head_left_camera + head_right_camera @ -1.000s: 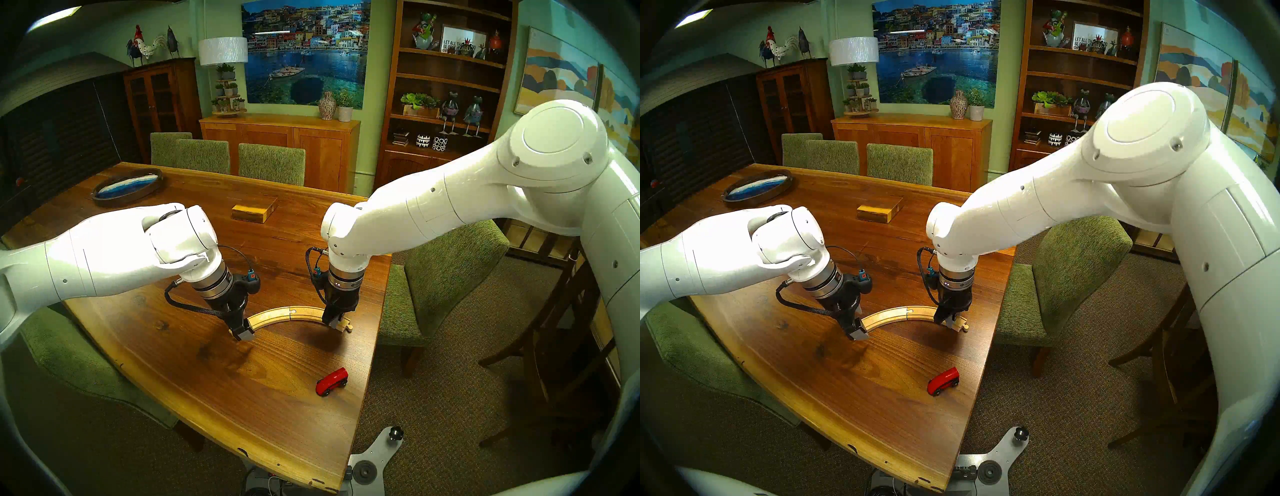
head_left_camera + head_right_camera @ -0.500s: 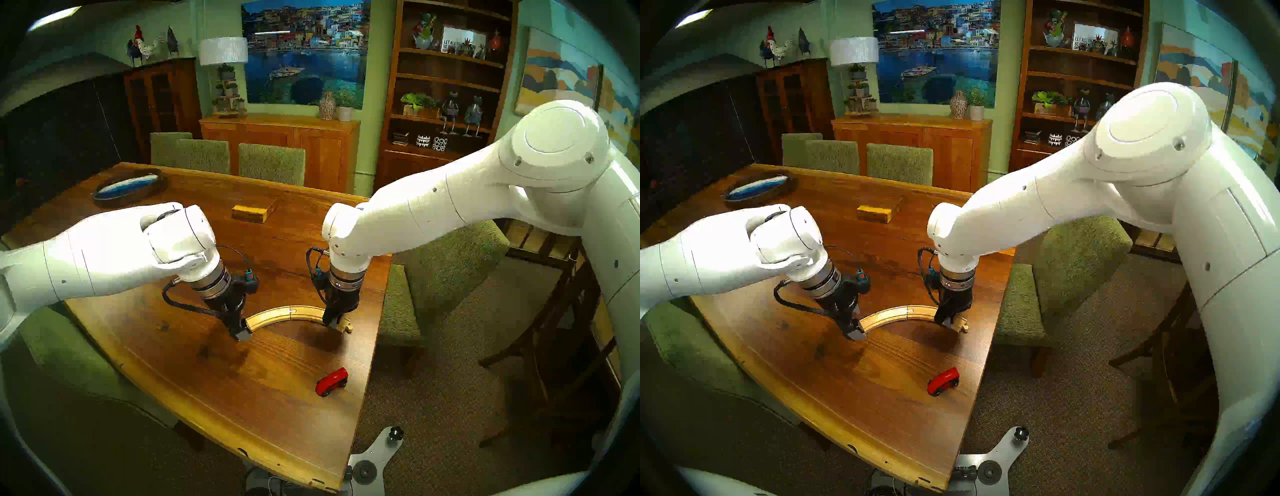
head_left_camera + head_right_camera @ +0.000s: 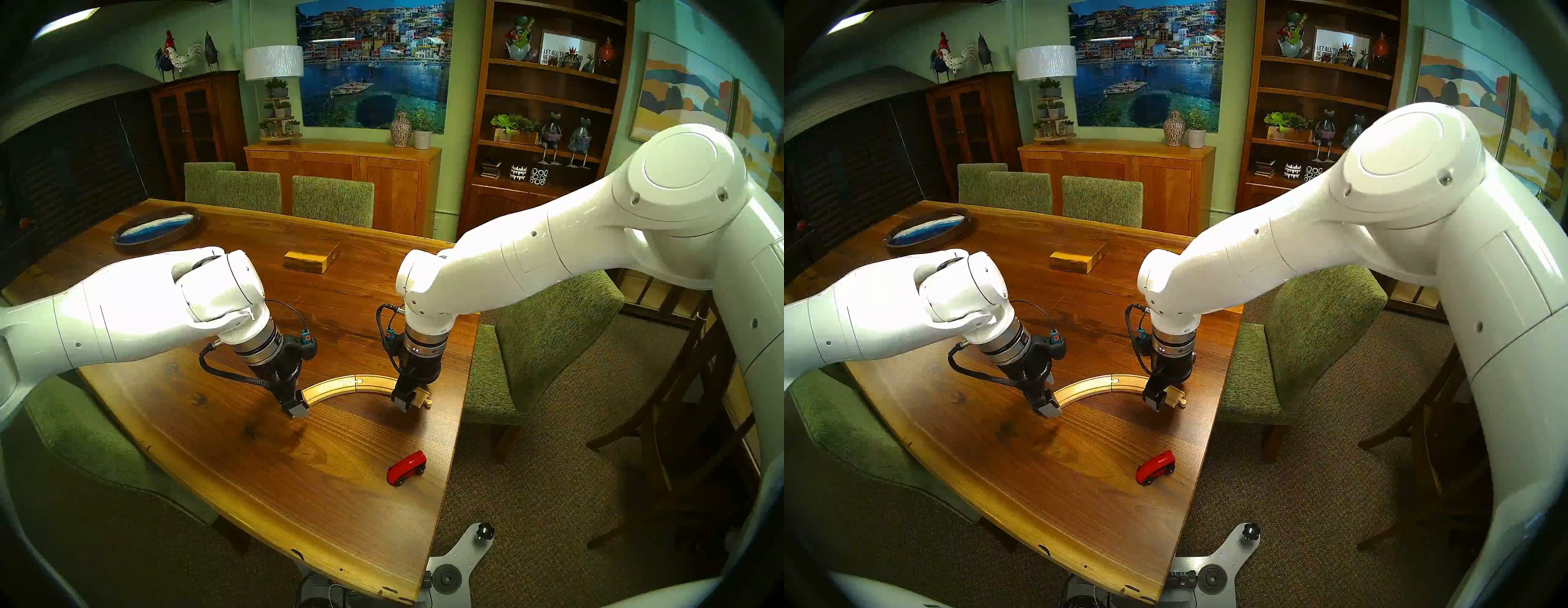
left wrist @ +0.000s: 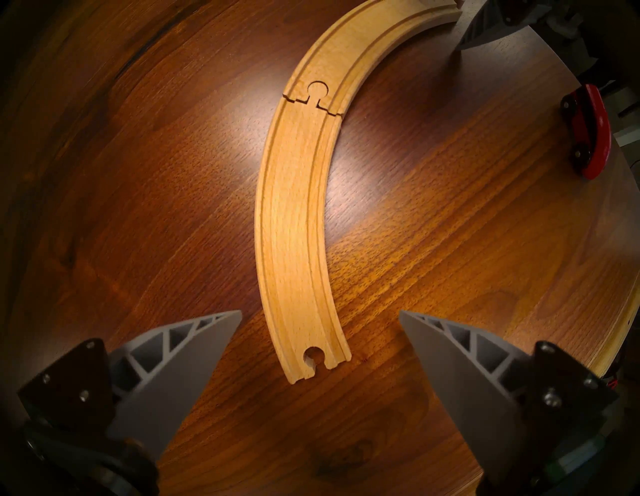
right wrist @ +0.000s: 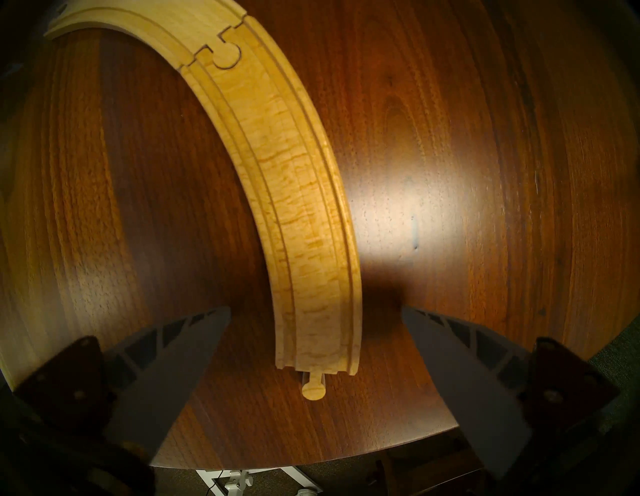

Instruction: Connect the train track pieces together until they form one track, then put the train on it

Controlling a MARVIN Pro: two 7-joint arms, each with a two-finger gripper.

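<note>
The left gripper (image 4: 320,311) stood with its jaws wide apart and held nothing; the hole end of the track (image 4: 294,221) lay between its fingers (image 4: 194,350) without touching them. The right gripper (image 5: 315,308) was the same: jaws wide, empty, with the peg end of the track lying free between them on the worktop (image 5: 485,173). Both grippers pointed downward, each one over one end of the arc, which suggested that they had been placed there to press the two train track pieces toward each other.

At the middle of the arc the round peg of one piece sat fully inside the hole of the other, and the seam looked tight, so I judged the joining step to be done. The track lay flat on the worktop, near its right edge.

The train (image 3: 406,468) stood on the bare wood, well apart from the track and closer to the robot, near the same edge. It was nearer to the right gripper, so this arm seemed the natural one to fetch it. A yellowish wooden block (image 3: 312,257) lay farther away.
</note>
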